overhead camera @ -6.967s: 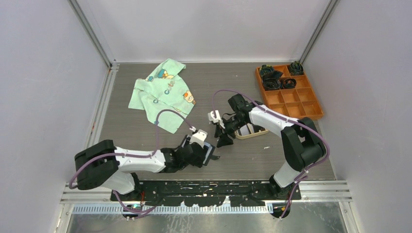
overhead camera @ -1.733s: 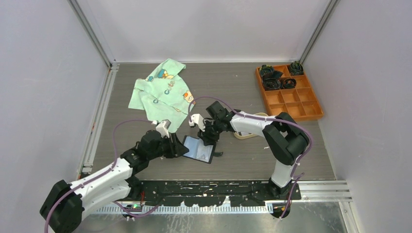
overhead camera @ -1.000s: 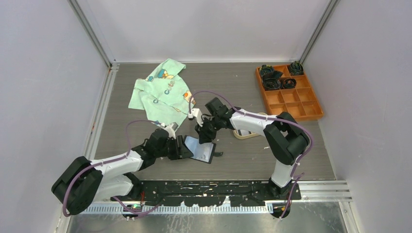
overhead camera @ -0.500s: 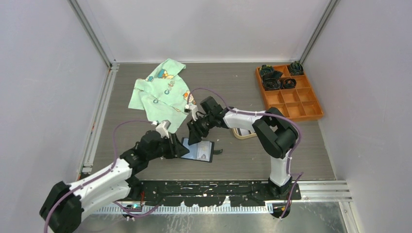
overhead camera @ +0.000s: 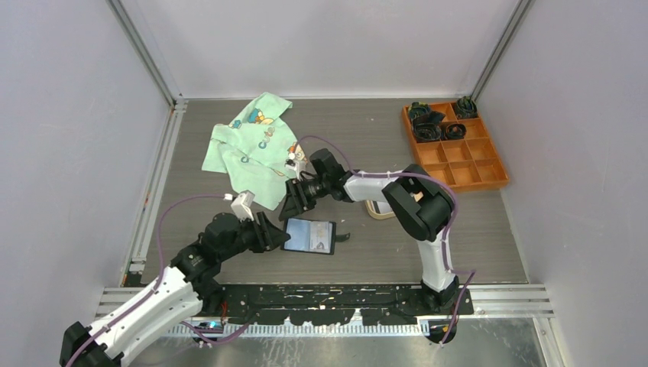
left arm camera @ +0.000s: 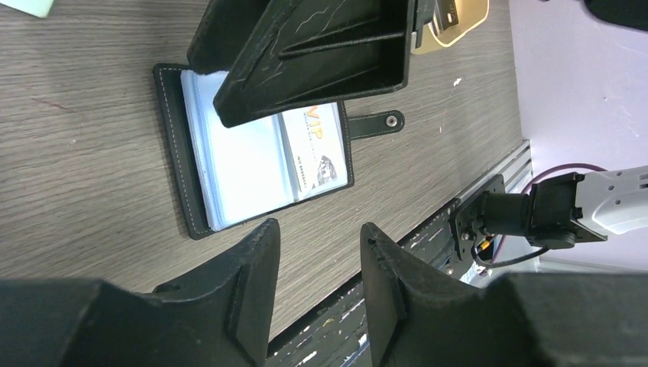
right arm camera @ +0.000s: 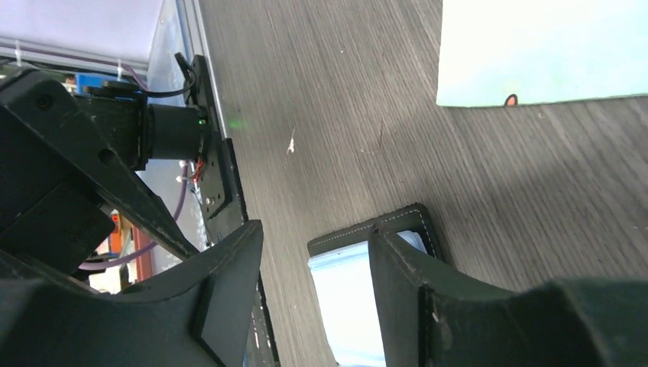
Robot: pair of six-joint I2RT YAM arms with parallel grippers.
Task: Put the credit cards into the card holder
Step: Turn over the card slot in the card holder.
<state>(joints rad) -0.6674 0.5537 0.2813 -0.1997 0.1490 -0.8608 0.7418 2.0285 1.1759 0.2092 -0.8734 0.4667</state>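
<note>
Black card holder [overhead camera: 309,235] lies open by the near edge of the surface [overhead camera: 474,245], just right of the left jaws; left and right jaws spread, empty.

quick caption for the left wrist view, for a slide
Card holder lying open on the table, a VIP card showing inside, left tool open and empty beside it
</note>
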